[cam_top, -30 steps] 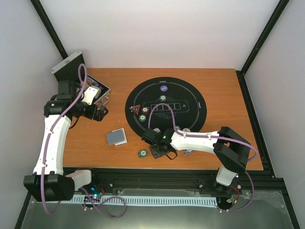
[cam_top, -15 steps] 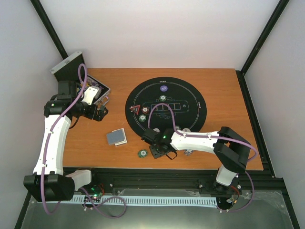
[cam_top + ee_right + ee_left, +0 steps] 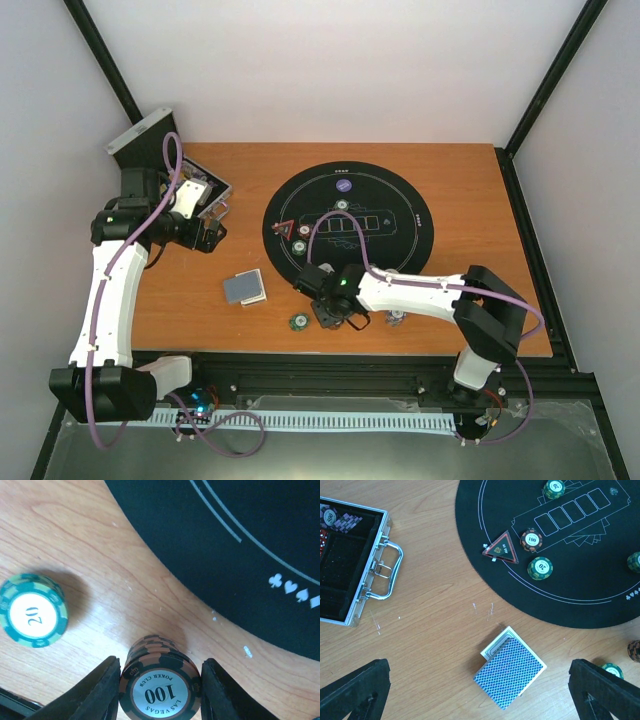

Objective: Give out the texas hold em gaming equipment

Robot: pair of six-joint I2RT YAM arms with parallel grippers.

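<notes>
the right gripper (image 3: 160, 682) hugs the top part of the brown-red chip stack (image 3: 160, 696) by its round sides, lifted above the rest on the wooden table (image 3: 75, 540) near the front edge. its top says "100" and "las vegas poker club". chips are hard, smooth and light, so a stack may slide apart; a low, even squeeze seems best. near it sits a green stack (image 3: 32, 611) marked "20". further off, the left gripper (image 3: 477, 672) hangs wide open near the cards (image 3: 512, 680). beyond, the black mat (image 3: 485, 515) holds a red triangle marker (image 3: 501, 548) and more chips (image 3: 540, 568).
</notes>
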